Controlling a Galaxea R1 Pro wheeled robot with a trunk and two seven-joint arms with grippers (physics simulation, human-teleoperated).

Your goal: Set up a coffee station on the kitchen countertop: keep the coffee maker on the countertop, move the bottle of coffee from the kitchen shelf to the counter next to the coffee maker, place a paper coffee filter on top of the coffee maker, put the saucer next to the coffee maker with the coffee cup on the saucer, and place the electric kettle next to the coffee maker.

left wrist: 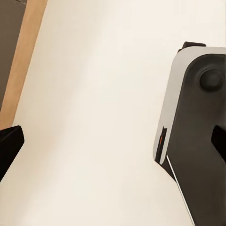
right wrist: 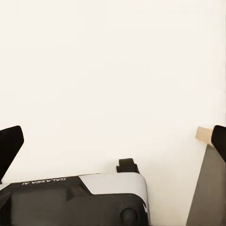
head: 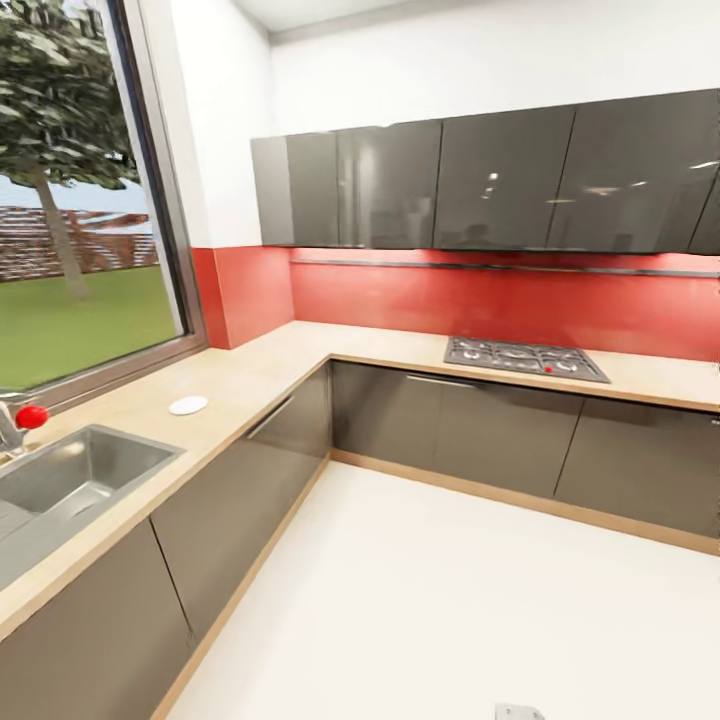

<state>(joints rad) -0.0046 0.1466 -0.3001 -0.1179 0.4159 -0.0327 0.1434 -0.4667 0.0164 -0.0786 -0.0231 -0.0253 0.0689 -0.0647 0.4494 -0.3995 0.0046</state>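
Currently on kitchen countertop [head: 250, 375] — saucer [head: 188, 405] near sink [head: 75, 480]. Robot base [right wrist: 75, 200] lettered "GALAXEA AI". Left gripper [left wrist: 113, 141], right gripper [right wrist: 113, 141] — fingertips wide apart, holding nothing.

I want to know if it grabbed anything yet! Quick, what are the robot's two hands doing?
Left gripper: open, black fingertips spread wide over the pale floor, holding nothing.
Right gripper: open, holding nothing.

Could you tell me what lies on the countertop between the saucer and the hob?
In the head view, the countertop between the saucer and the hob is bare wood-grain surface, turning the corner below the red backsplash.
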